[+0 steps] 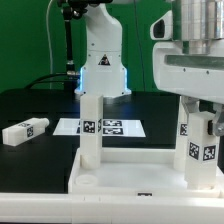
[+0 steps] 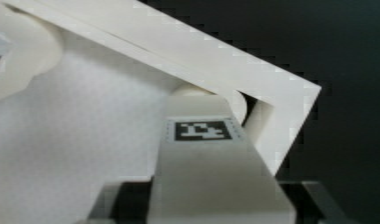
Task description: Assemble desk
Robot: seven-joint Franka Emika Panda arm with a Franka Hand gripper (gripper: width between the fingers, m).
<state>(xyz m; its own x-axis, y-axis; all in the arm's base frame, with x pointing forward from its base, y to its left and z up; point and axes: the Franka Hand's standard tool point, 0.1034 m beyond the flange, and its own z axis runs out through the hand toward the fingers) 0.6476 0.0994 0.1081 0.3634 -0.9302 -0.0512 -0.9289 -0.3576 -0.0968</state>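
Frame edges cut off tabletop (image 1: 130, 159) and held leg (image 2: 208, 170).

Wrist vertical at the exterior view's right, pincer (image 1: 196, 114) downward, tight around a leg (image 1: 197, 148)

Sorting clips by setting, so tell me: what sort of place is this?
Probably a robotics lab bench: a white robot arm standing on a black table, a marker board of square tags, and a green backdrop behind.

Pretty clearly a robotics lab: white robot arm (image 1: 102, 55) sitting at the far side of a black table (image 1: 40, 105), green backdrop (image 1: 25, 40) behind it. There's a marker board (image 1: 100, 127) lying flat on the table with black-and-white square tags too.
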